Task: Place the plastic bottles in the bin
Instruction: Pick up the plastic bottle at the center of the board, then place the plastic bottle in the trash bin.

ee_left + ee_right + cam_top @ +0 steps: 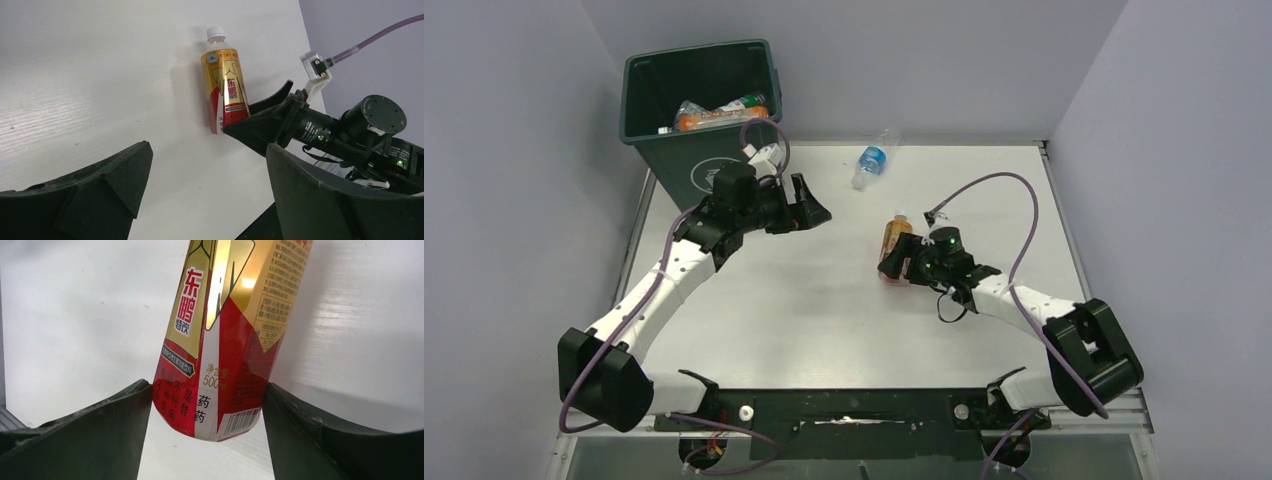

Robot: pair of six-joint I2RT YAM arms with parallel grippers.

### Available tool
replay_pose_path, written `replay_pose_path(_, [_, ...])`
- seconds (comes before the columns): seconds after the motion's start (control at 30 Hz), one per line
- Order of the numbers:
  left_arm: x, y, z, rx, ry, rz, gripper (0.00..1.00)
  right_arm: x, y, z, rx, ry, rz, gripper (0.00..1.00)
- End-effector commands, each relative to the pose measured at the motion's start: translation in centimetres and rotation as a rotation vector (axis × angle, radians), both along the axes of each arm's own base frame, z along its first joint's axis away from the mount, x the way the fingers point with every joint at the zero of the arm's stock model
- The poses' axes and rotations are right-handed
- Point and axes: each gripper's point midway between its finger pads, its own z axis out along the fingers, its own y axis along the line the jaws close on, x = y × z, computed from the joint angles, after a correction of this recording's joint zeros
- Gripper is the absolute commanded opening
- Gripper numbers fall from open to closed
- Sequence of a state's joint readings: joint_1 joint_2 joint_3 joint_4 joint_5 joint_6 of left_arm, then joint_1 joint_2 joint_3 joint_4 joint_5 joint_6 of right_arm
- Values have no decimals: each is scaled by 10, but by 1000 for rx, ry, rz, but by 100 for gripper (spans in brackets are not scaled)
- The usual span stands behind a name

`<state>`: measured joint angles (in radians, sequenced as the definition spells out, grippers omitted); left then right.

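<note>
Closest to us, in the right wrist view, two dark fingers (95, 435) of the right hand (207, 390) stand on either side of the base end of a gold-and-red bottle (225, 325). Both inner faces touch its label, so we read this hand as closed on the bottle at a middling width. The bottle is held on its side just above the white counter (824, 320), right of the middle, with its pale cap pointing toward the far edge. From above we see the right arm reaching in from the right, its hand at the bottle's near end.

Our left hand (809, 205) hovers over the far left part of the counter, just in front of the near right corner of the bin (646, 95). Its fingers are spread wide and it is empty. Its own wrist view looks through the gap, across bare counter, to the gold-and-red bottle and the right hand's black wrist.

We see the dark green bin at the counter's far left corner, though we cannot tell whether it rests on the counter. It holds several bottles (719, 112), one of them orange; the rest are too jumbled for us to count.

One clear bottle (872, 158) with a blue label lies on its side near the counter's far edge, right of the bin and well apart from both hands.
</note>
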<state>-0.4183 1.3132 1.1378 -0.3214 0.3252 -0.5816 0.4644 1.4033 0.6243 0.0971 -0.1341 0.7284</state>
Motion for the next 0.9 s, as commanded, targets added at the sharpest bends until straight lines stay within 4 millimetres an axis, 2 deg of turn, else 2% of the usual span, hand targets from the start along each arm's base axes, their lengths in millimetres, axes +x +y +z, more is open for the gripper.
replay_pose_path(0.0, [4, -14, 20, -82, -65, -39, 85, -4, 2, 24, -8, -99, 57, 51])
replay_pose_path(0.2, [0, -24, 16, -137, -51, -76, 85, -12, 18, 47, 33, -155, 170, 51])
replay_pose_path(0.47, [-4, -29, 9, -174, -46, -91, 85, -21, 49, 86, 95, -253, 349, 51])
replay_pose_path(0.63, [-5, -29, 1, -178, -33, -81, 85, -23, 63, 111, 123, -313, 390, 51])
replay_pose_path(0.87, [-5, -31, -2, -204, -25, -80, 85, -24, 83, 134, 128, -360, 421, 51])
